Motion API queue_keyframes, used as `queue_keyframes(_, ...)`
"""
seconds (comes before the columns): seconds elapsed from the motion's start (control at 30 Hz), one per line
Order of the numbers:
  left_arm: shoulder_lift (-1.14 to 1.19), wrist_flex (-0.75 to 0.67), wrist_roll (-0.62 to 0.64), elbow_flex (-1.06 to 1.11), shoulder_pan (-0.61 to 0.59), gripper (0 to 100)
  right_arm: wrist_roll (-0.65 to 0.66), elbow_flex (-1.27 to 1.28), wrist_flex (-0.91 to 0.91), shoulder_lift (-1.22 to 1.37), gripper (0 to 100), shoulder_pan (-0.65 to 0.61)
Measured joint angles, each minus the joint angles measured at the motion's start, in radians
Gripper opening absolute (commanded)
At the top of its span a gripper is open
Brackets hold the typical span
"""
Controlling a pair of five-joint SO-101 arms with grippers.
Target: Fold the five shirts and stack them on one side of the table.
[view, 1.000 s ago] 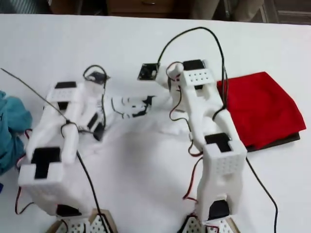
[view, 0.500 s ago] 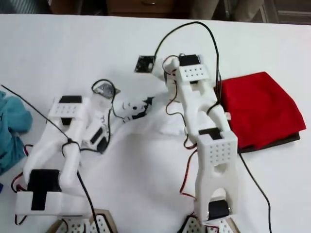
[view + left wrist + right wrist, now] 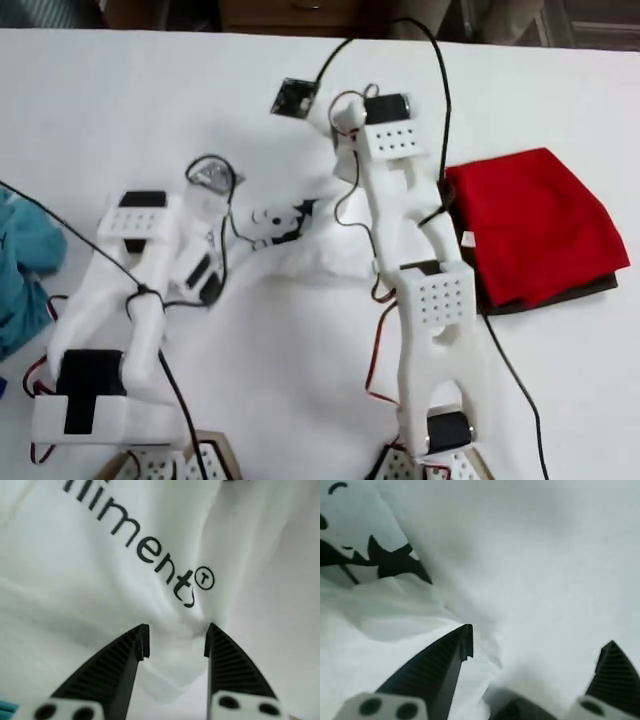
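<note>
A white shirt (image 3: 300, 255) with black print lies crumpled in the middle of the white table, between the two arms. My left gripper (image 3: 176, 632) hangs low over its near edge. It is open by a narrow gap, and a fold of the white shirt (image 3: 100, 580) lies between the fingertips. In the high view the left gripper (image 3: 205, 285) sits at the shirt's left end. My right gripper (image 3: 537, 637) is wide open just above the white shirt (image 3: 545, 555), next to the black print, with nothing held. A folded red shirt (image 3: 535, 225) lies at the right on a dark folded one (image 3: 585, 288).
A teal shirt (image 3: 20, 260) is heaped at the table's left edge. Cables trail from both arms across the cloth. A small black square part (image 3: 292, 96) hangs on a cable above the far side. Bare table (image 3: 120, 90) stretches along the back.
The left arm has drawn back a little and its gripper has shifted towards the print. The right arm has reached farther up the table. The white shirt has gathered into a ridge between them.
</note>
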Motion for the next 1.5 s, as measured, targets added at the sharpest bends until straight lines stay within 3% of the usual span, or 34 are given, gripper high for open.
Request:
queue_keyframes(0.3,0.0,0.017,0.068,-0.175,-0.071,21,-0.002,0.092,0.107,-0.003,38.7,0.0)
queue_keyframes(0.5,0.0,0.018,0.069,-0.18,-0.071,21,0.021,0.233,0.091,-0.018,38.7,-0.072)
queue_keyframes(0.77,0.0,0.018,0.069,-0.18,-0.069,21,0.023,0.239,0.052,-0.021,38.7,-0.169)
queue_keyframes(1.1,0.0,0.018,0.069,-0.13,-0.068,21,0.026,0.238,-0.057,-0.021,38.7,-0.187)
queue_keyframes(1.5,-0.008,0.012,0.072,-0.132,-0.074,21,-0.003,0.245,0.072,-0.166,38.7,-0.238)
